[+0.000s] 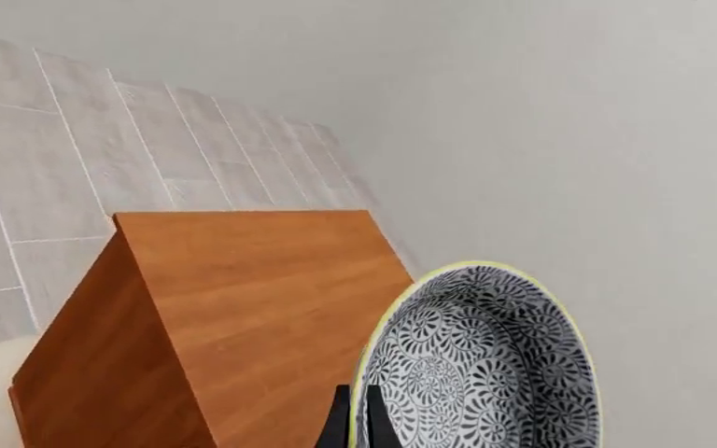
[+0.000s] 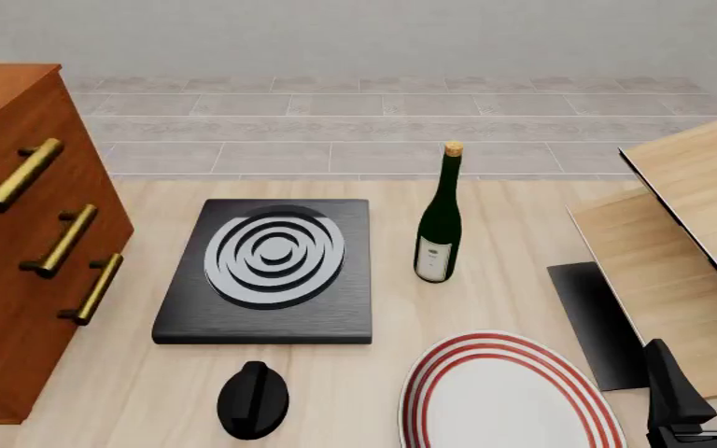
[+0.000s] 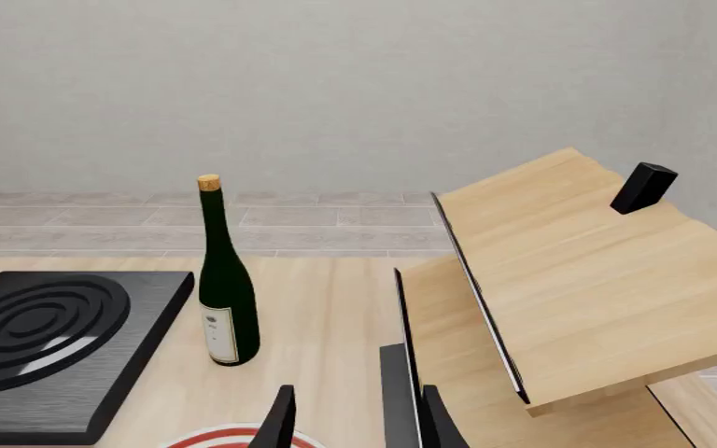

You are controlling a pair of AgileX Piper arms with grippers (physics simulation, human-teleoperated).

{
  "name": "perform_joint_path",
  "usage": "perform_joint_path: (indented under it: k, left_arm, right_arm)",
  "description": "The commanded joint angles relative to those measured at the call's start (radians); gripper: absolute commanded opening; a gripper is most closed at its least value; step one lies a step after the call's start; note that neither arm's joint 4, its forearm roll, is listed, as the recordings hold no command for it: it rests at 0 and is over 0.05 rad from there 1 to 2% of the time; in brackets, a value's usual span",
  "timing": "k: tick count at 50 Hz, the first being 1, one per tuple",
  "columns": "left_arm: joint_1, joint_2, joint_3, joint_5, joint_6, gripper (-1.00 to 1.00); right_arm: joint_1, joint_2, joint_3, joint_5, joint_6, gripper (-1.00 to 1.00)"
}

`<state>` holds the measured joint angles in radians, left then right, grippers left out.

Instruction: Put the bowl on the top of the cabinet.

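Observation:
In the left wrist view my left gripper (image 1: 356, 422) is shut on the pale rim of the bowl (image 1: 484, 364), which is white with a dense dark blue-grey floral pattern. The bowl hangs tilted in the air, above the flat top of the reddish-brown cabinet (image 1: 259, 280), apart from it. The front view shows the cabinet (image 2: 10, 243) at the far left with three brass handles; the bowl and left gripper are out of that view. My right gripper (image 2: 701, 392) is open and empty at the front right, and it also shows in the right wrist view (image 3: 358, 406).
A black stove plate (image 2: 272, 266) with a ringed burner lies mid-table, with a black knob (image 2: 253, 399) in front of it. A dark wine bottle (image 2: 440, 219) stands right of it. A white plate with red rings (image 2: 508, 401) lies at the front. Pale wood panels (image 2: 695, 215) stand right.

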<state>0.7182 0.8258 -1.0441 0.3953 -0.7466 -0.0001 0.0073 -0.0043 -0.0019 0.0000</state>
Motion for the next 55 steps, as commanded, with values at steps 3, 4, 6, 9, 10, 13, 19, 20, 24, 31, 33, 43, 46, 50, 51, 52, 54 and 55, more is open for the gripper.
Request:
perform_joint_path:
  k: [3, 4, 6, 9, 10, 13, 19, 20, 24, 31, 33, 43, 46, 50, 51, 52, 54, 55]
  left_arm:
    - [0.002, 0.022, 0.0, -0.005, -0.031, -1.0]
    - [0.002, 0.027, 0.001, -0.005, -0.038, -1.0]
    - [0.005, 0.03, -0.001, -0.011, -0.033, -1.0]
    - [0.003, 0.039, 0.003, -0.013, -0.039, -1.0]
    - [0.0, 0.038, 0.004, -0.014, -0.04, -1.0]
    - [0.0, 0.046, 0.002, -0.014, -0.04, -1.0]
    - [0.006, 0.063, -0.003, -0.013, -0.035, -1.0]
    - [0.005, 0.066, -0.003, -0.01, -0.032, -1.0]
    - [0.009, 0.071, -0.009, -0.007, -0.026, -1.0]
    - [0.02, 0.083, -0.02, -0.001, -0.025, -1.0]
    - [0.021, 0.085, -0.02, 0.0, -0.026, -1.0]
    - [0.024, 0.102, -0.039, 0.005, -0.016, -1.0]
    - [0.029, 0.117, -0.037, -0.002, -0.019, -1.0]
    - [0.037, 0.13, -0.036, -0.005, -0.018, -1.0]
    - [0.037, 0.13, -0.036, -0.005, -0.018, -1.0]
    - [0.036, 0.131, -0.036, -0.006, -0.018, -1.0]
    - [0.049, 0.151, -0.042, 0.001, -0.002, -1.0]
    - [0.049, 0.151, -0.042, 0.001, -0.002, -1.0]
  right_arm:
    - [0.0, 0.0, 0.0, 0.0, 0.0, 1.0]
    - [0.0, 0.0, 0.0, 0.0, 0.0, 1.0]
    - [0.0, 0.0, 0.0, 0.0, 0.0, 1.0]
    - [0.0, 0.0, 0.0, 0.0, 0.0, 1.0]
    - [0.0, 0.0, 0.0, 0.0, 0.0, 1.0]
    - [0.0, 0.0, 0.0, 0.0, 0.0, 1.0]
    - [0.0, 0.0, 0.0, 0.0, 0.0, 1.0]
    - [0.0, 0.0, 0.0, 0.0, 0.0, 1.0]
    - [0.0, 0.0, 0.0, 0.0, 0.0, 1.0]
    - [0.0, 0.0, 0.0, 0.0, 0.0, 1.0]
    - [0.0, 0.0, 0.0, 0.0, 0.0, 1.0]
    - [0.0, 0.0, 0.0, 0.0, 0.0, 1.0]
    - [0.0, 0.0, 0.0, 0.0, 0.0, 1.0]
    - [0.0, 0.0, 0.0, 0.0, 0.0, 1.0]
    - [0.0, 0.0, 0.0, 0.0, 0.0, 1.0]
    - [0.0, 0.0, 0.0, 0.0, 0.0, 1.0]
    - [0.0, 0.0, 0.0, 0.0, 0.0, 1.0]
    - [0.0, 0.0, 0.0, 0.0, 0.0, 1.0]
